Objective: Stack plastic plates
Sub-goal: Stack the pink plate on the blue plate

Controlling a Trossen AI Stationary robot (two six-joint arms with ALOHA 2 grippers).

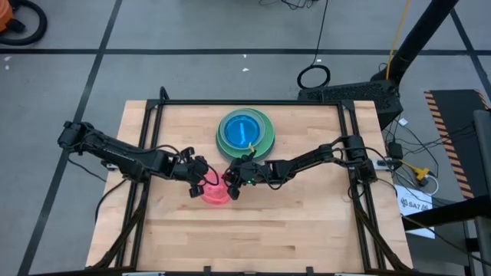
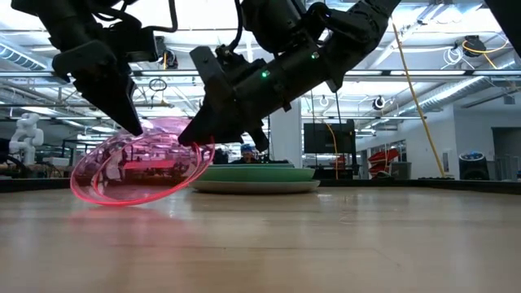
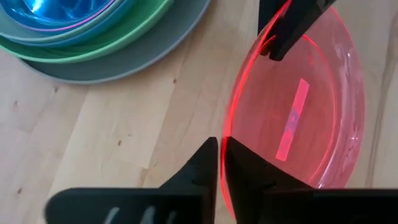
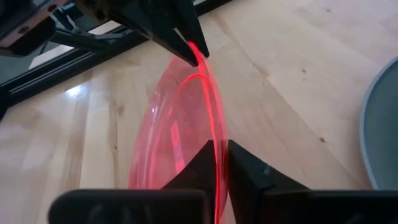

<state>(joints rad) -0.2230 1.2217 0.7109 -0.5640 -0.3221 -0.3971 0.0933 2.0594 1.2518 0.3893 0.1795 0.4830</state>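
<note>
Pink plate (image 1: 215, 192): one translucent pink plate sits near the middle of the tabletop, just toward the front edge from the stack. In the low view (image 2: 138, 167) it is tilted, with the lower rim on the wood and the upper rim lifted.
Left gripper (image 1: 201, 182): it reaches in from the left edge of the tabletop and is clenched on the pink rim on its own side. In the left wrist view (image 3: 219, 163) the two dark fingers close on the thin red edge.
Right gripper (image 1: 232, 184): it comes from the right edge and pinches the opposite rim of the same pink plate. The right wrist view (image 4: 221, 163) shows its fingers pressed on either side of the glowing edge, with the left gripper's tip at the far rim.
Stack (image 1: 245, 134): a pile of plates stands near the middle of the back edge, a large grey plate (image 3: 124, 61) at the bottom, a green one (image 3: 134, 34) on it, and blue (image 1: 242, 128) on top.
Stack and pink plate: near each other but apart, with bare wood between them in the left wrist view.
Tabletop (image 1: 291, 230): pale wood, inside a black frame.
</note>
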